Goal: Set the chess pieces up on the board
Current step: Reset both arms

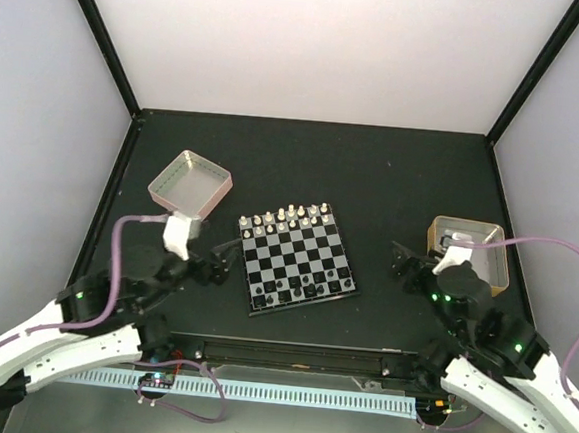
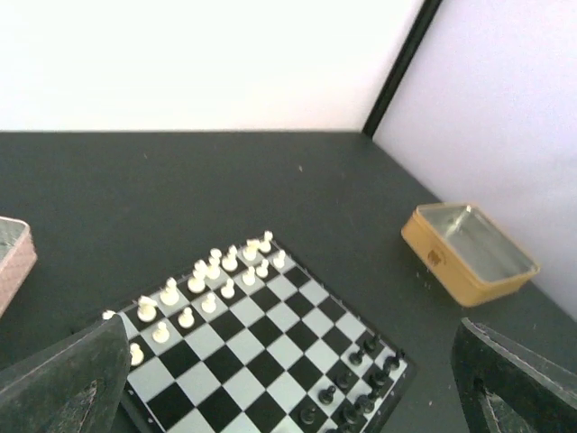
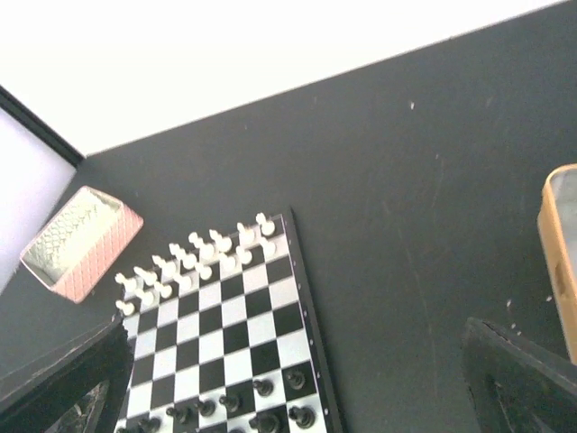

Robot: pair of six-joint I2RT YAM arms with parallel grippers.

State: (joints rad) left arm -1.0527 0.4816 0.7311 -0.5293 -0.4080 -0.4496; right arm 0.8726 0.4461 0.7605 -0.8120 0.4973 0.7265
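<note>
Left fingers (image 2: 63,383) and right fingers (image 3: 518,383) released, flanking side edges of the board (image 1: 299,259).

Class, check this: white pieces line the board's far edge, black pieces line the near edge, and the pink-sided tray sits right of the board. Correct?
No. The top external view shows the pink-sided tray left of the board. The white pieces at the far edge and black pieces at the near edge are right.

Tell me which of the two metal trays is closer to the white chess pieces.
The pink-sided tray, just left of the white pieces. The tan tray sits farther off, right of the board.
</note>
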